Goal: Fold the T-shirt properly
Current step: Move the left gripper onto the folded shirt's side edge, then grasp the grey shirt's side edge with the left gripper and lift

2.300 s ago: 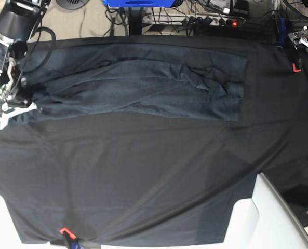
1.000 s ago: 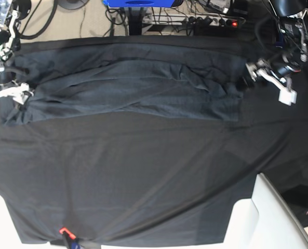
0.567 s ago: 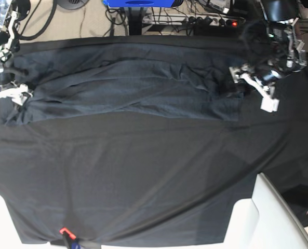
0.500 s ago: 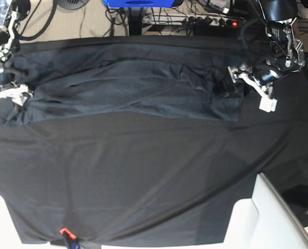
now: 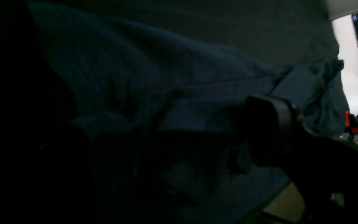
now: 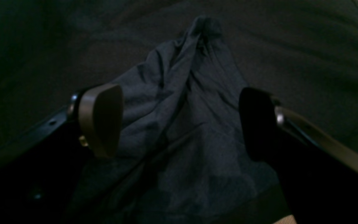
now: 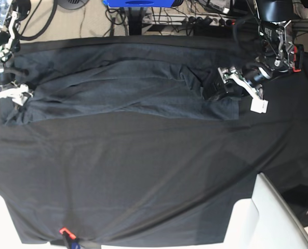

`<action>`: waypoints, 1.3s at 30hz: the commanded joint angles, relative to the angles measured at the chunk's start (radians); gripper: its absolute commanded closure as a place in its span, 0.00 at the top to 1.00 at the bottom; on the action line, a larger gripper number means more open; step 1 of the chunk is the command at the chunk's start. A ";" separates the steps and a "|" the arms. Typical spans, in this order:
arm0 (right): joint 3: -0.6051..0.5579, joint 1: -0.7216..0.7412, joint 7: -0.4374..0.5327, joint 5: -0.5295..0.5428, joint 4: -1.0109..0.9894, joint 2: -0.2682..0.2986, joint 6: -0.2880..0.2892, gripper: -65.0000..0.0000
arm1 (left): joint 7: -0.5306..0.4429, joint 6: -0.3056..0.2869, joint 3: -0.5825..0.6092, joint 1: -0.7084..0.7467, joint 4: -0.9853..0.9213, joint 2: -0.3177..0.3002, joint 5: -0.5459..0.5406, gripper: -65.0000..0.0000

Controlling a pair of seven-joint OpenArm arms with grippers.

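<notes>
The T-shirt (image 7: 128, 88) is lying as a long folded band across the far part of the black table covering (image 7: 143, 176). The right gripper (image 6: 179, 121) is hovering with its fingers (image 6: 101, 118) spread wide apart — a bunched end of the shirt is lying between them, touching neither. The left gripper (image 7: 240, 91) is sitting over the shirt's other end; only one finger (image 5: 269, 127) is showing there, the rest lost in shadow, so its spread is hard to make out.
</notes>
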 commanded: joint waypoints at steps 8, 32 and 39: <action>0.002 0.003 0.026 0.004 0.017 0.009 0.002 0.85 | 0.128 0.040 -0.001 -0.035 -0.072 -0.005 0.106 0.00; 0.002 0.006 0.026 0.005 0.017 0.007 0.002 0.85 | 0.133 0.267 0.005 0.206 0.586 -0.084 0.107 0.00; 0.002 0.006 0.024 0.005 0.017 0.007 0.002 0.85 | 0.133 0.464 0.237 0.178 0.648 -0.050 0.098 0.00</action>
